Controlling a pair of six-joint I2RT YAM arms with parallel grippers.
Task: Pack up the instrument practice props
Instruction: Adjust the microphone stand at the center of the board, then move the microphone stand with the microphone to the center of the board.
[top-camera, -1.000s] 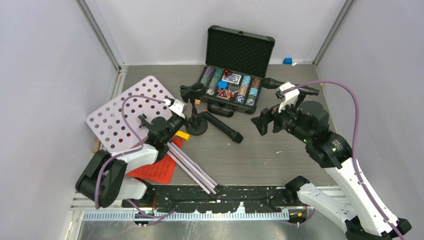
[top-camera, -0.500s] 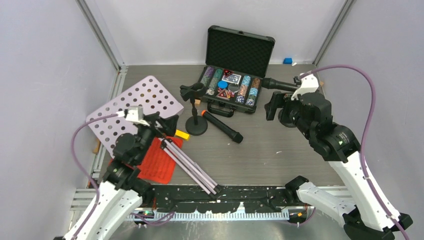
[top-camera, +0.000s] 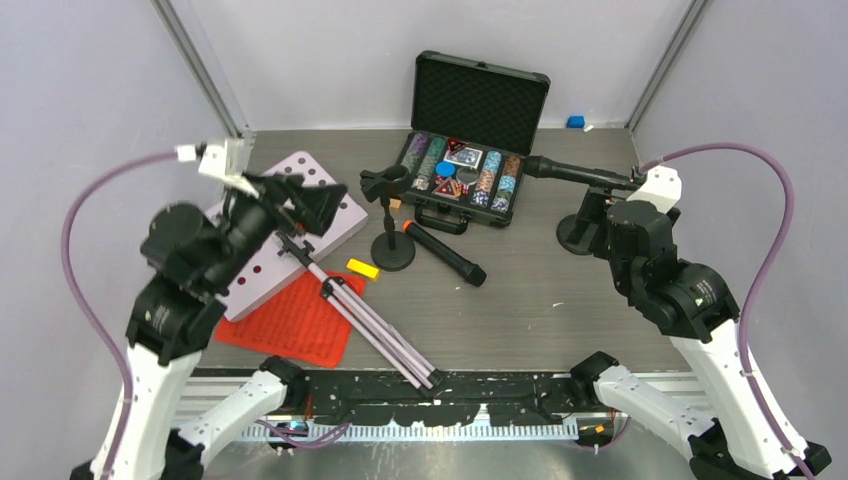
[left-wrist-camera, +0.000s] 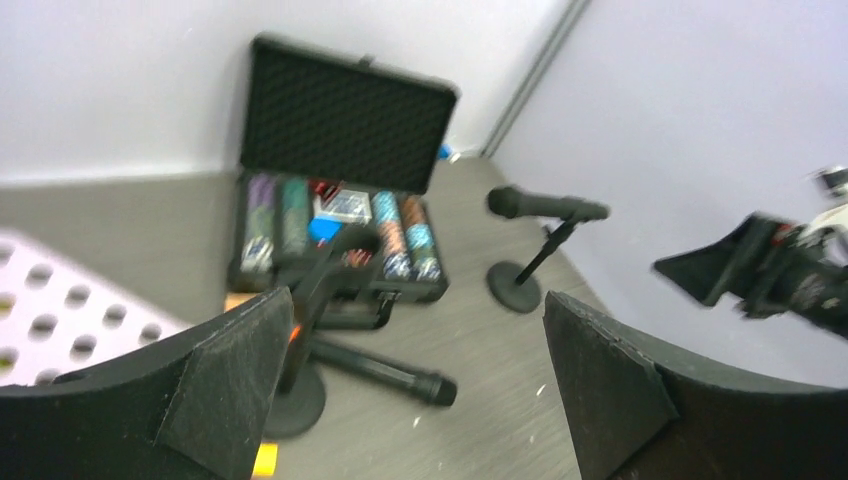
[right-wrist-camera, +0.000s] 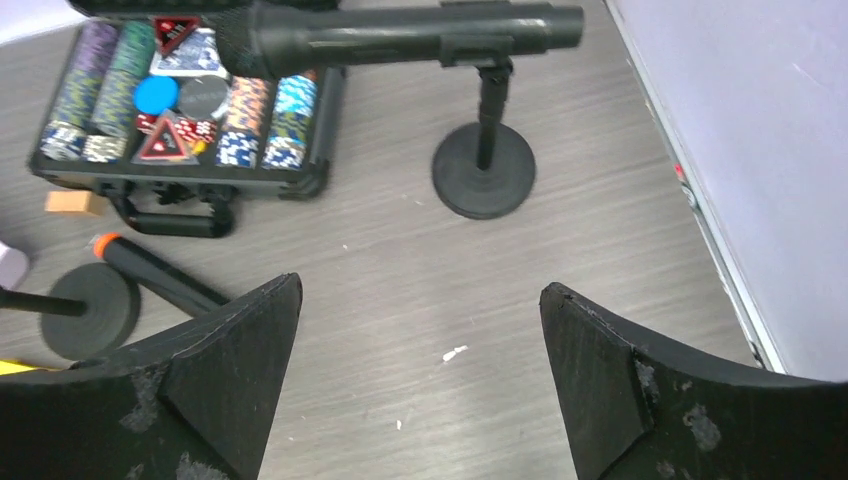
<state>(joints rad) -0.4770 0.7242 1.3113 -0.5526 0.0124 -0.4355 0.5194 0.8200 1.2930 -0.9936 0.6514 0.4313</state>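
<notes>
The white hole-punched music rack (top-camera: 340, 215) lies flat at the left, its silver tripod legs (top-camera: 375, 325) running toward the near edge over the red sheet-music page (top-camera: 290, 325). One black microphone (top-camera: 445, 252) lies on the table beside an empty round-based pole (top-camera: 392, 245). The other microphone (top-camera: 570, 172) sits clipped on its pole (top-camera: 578, 235) at the right. My left gripper (top-camera: 300, 200) hangs open high above the rack, holding nothing. My right gripper (right-wrist-camera: 420, 287) is open and empty, above bare table near the standing microphone (right-wrist-camera: 400, 30).
An open black case of poker chips (top-camera: 470, 130) stands at the back centre. A yellow block (top-camera: 362, 268) lies near the empty pole's base, a blue block (top-camera: 575, 122) in the far right corner. Grey walls with metal posts close in both sides.
My left arm has lifted up and back to the left, away from the middle pole. My right arm has drawn back to the right. Both grippers stayed open and empty.
</notes>
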